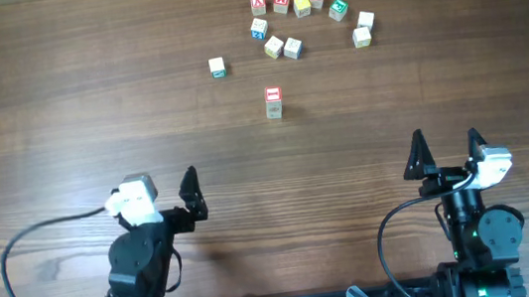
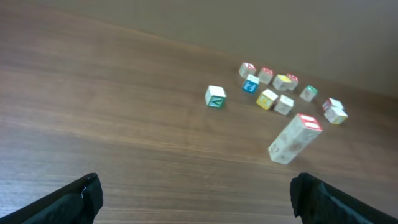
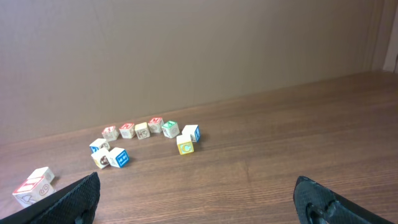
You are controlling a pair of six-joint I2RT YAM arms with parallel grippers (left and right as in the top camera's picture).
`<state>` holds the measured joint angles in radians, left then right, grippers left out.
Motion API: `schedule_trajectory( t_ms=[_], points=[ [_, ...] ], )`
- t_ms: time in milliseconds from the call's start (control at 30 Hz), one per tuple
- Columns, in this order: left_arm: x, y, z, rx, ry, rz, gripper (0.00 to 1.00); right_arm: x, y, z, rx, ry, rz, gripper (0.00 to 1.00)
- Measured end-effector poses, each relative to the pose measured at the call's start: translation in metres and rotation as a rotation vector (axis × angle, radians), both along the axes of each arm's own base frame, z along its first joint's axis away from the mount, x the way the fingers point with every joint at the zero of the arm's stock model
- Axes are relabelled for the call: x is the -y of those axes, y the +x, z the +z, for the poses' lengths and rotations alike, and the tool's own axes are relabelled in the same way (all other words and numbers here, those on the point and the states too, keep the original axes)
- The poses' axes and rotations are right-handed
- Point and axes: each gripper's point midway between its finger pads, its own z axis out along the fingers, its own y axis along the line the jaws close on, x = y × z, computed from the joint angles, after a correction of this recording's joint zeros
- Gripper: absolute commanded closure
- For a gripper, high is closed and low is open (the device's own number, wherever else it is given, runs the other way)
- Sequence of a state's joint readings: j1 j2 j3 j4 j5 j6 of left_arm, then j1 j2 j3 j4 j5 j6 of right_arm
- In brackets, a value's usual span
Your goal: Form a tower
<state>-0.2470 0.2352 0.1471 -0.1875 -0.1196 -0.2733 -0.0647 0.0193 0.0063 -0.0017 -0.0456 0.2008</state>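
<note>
The tower (image 1: 273, 102) is a short stack of pale wooden letter cubes with a red-marked top face, standing alone mid-table. In the left wrist view the tower (image 2: 293, 138) shows as a leaning column to the right of centre. In the right wrist view the tower (image 3: 31, 188) is at the far lower left. My left gripper (image 1: 164, 190) is open near the front edge, well short of the stack, with nothing between its fingers (image 2: 196, 193). My right gripper (image 1: 445, 143) is also open and empty (image 3: 196, 196) at the front right.
Several loose letter cubes (image 1: 305, 19) lie in an arc at the back of the table, beyond the tower. One single cube (image 1: 217, 67) sits apart to their left. Bare wood separates both grippers from the cubes.
</note>
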Motion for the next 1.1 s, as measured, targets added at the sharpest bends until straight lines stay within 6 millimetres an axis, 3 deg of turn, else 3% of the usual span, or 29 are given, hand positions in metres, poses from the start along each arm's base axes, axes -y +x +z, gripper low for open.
schedule_trajectory(
  t_ms=[67, 267, 600, 1100],
  points=[
    [-0.007, -0.001, -0.009, 0.006, -0.004, 0.016, 0.0, 0.0, 0.0, 0.0, 0.0, 0.0, 0.0, 0.0],
    [-0.019, -0.003, -0.008, 0.052, 0.031, 0.043, 0.0, 0.0, 0.0, 0.0, 0.0, 0.0, 0.0, 0.0],
    [-0.032, -0.001, 0.018, 0.201, 0.096, 0.081, 0.0, 0.0, 0.0, 0.0, 0.0, 0.0, 0.0, 0.0],
    [-0.039, 0.0, 0.013, 0.204, 0.1, 0.109, 0.0, 0.0, 0.0, 0.0, 0.0, 0.0, 0.0, 0.0]
  ],
)
